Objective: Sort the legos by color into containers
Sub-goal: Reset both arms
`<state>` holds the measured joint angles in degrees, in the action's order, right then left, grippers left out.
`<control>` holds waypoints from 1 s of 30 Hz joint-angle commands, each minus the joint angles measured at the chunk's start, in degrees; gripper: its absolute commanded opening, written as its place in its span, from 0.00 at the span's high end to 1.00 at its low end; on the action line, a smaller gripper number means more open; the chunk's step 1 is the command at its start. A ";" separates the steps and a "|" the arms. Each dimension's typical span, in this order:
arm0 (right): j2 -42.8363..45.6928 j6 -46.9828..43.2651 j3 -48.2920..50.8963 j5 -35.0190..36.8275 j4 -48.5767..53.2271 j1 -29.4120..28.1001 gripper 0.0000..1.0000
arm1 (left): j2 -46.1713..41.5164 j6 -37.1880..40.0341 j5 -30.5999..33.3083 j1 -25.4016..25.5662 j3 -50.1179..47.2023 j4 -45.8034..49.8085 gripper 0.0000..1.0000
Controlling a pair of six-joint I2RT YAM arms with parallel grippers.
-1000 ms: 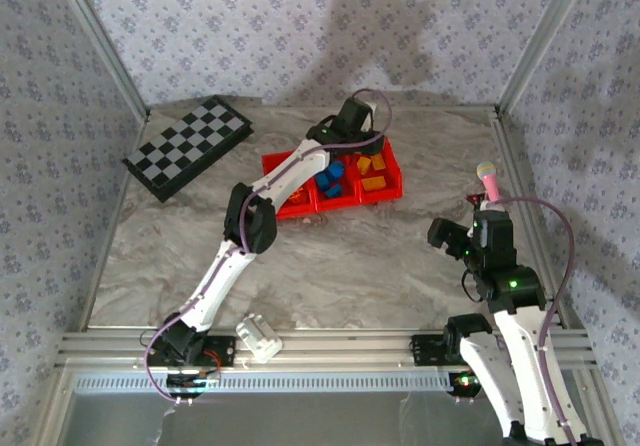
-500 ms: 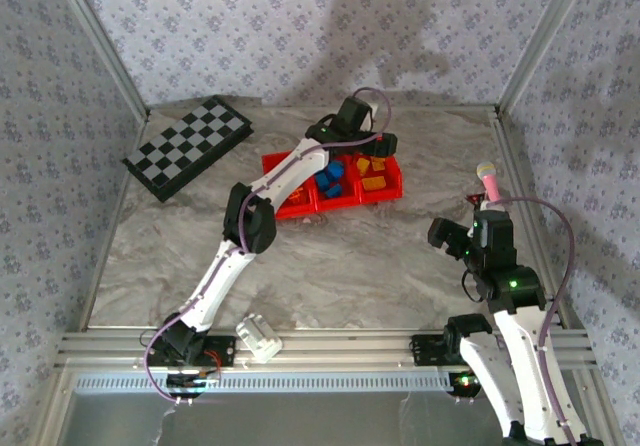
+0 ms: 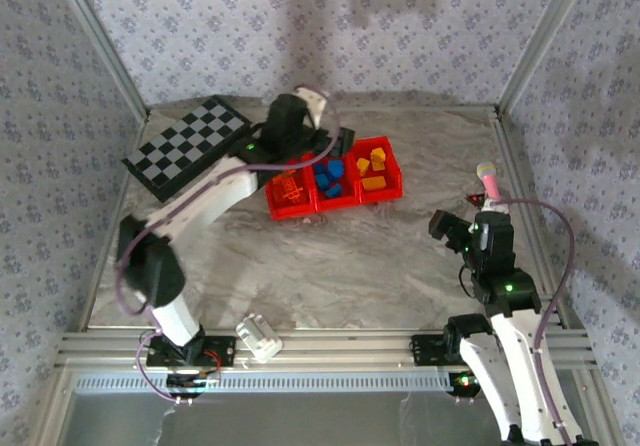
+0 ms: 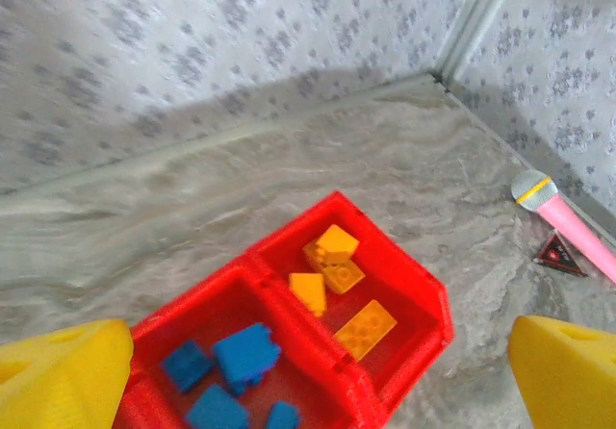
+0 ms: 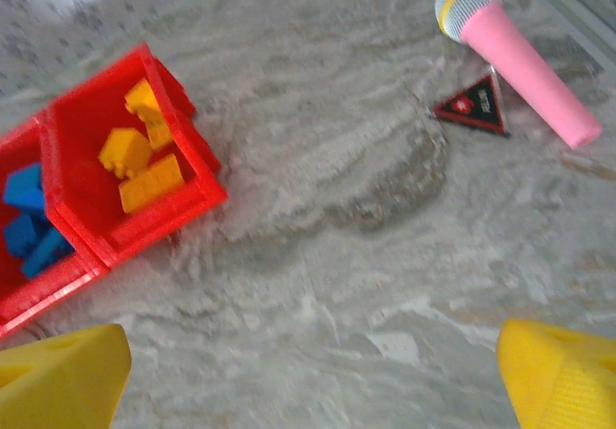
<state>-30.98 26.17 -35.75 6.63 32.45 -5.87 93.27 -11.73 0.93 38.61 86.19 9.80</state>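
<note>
Tray: a red tray (image 4: 393,249) with three compartments lies on the tabletop (image 3: 350,266).
Right compartment: yellow bricks (image 4: 332,256).
Middle compartment: blue bricks (image 4: 245,352).
Left compartment: orange bricks (image 3: 290,188).
Left fingers (image 4: 58,381): spread wide, holding nothing, above the tray.
Right fingers (image 5: 558,371): spread wide, empty, over bare tabletop near a pink microphone (image 5: 520,54), well apart from the tray.

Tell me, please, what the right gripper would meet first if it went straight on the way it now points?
The open right gripper would probably meet bare table first, between the red tray and the pink microphone, though depth is unclear.
</note>
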 commanded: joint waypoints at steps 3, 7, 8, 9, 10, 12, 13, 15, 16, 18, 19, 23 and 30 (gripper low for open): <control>0.85 1.31 6.52 -6.66 -26.41 0.45 0.00 | -15.84 7.99 6.81 -0.16 -22.00 -17.59 0.00; -3.58 0.18 9.56 -8.00 -44.36 0.49 0.00 | -25.95 11.98 7.72 -0.11 -35.95 -22.53 0.00; -5.67 -1.60 9.35 -7.83 -46.35 0.48 0.00 | -27.97 13.15 8.57 -0.12 -39.21 -24.31 0.00; -8.21 -4.03 8.70 -7.28 -47.38 0.50 0.00 | -30.21 13.98 10.55 -0.11 -42.82 -26.47 0.00; -10.87 -6.72 7.68 -6.84 -47.43 0.58 0.00 | -32.45 14.83 12.77 -0.30 -46.26 -28.68 0.00; -15.35 -12.92 5.59 -6.80 -47.89 0.60 0.01 | -35.75 16.80 17.12 -0.99 -52.11 -32.61 0.00; -17.48 -16.00 5.25 -6.68 -49.20 0.50 0.01 | -37.37 16.81 19.95 -1.87 -54.52 -33.60 0.00; -20.97 -19.91 5.69 -5.97 -53.13 0.59 0.01 | -39.62 13.30 22.95 -5.38 -57.37 -32.26 0.00; -22.54 -21.78 6.44 -4.61 -56.38 0.64 0.01 | -40.61 10.82 23.95 -7.85 -58.61 -30.88 0.00; -25.76 -24.83 7.27 -1.69 -59.83 0.68 0.00 | -42.03 6.47 26.08 -12.44 -60.71 -28.78 0.00; -27.62 -26.17 7.11 0.11 -60.10 0.85 0.00 | -42.44 5.37 27.09 -14.28 -61.62 -27.84 0.00; -33.83 -29.33 7.65 3.69 -60.24 1.64 0.00 | -43.30 5.54 27.46 -17.53 -65.16 -28.87 0.00; -45.57 -25.34 15.57 2.16 -72.86 4.54 0.00 | -46.68 6.46 27.11 -19.72 -69.78 -30.29 0.00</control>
<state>-73.17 0.16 -22.59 8.60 -32.75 -2.42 48.84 -4.82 26.85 19.66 17.43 -17.37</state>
